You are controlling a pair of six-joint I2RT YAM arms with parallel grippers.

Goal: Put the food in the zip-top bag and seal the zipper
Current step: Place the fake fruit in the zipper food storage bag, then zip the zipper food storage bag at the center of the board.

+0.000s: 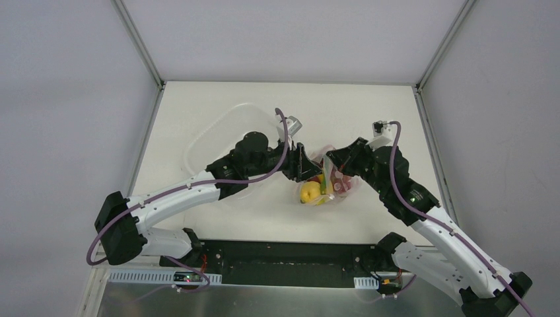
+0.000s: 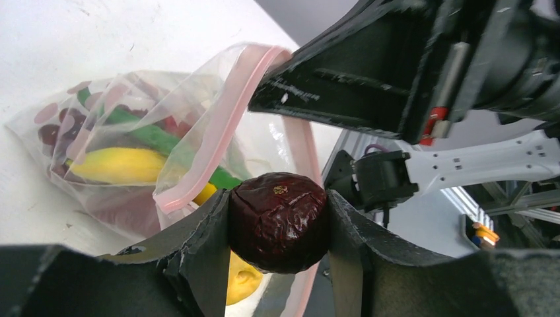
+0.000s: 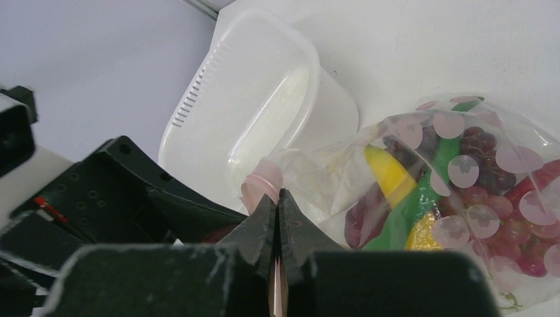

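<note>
The clear zip-top bag point(image 1: 330, 183) lies between both grippers and holds a yellow banana point(image 3: 389, 173), green chili point(image 3: 422, 198), grape bunch point(image 3: 492, 198) and round yellow fruit point(image 1: 309, 193). My right gripper point(image 3: 278, 195) is shut on the bag's pink-red zipper strip point(image 3: 265, 177) and holds that edge of the mouth up. My left gripper point(image 2: 279, 224) is shut on a dark red wrinkled round toy fruit point(image 2: 279, 218), right at the open mouth, beside the zipper strip point(image 2: 224, 129). The bag's contents also show in the left wrist view point(image 2: 119, 155).
A white translucent plastic tub point(image 1: 218, 135) stands just left of the bag, behind my left arm; it also shows in the right wrist view point(image 3: 251, 112). The two grippers point(image 1: 305, 168) point(image 1: 328, 158) are very close together over the bag.
</note>
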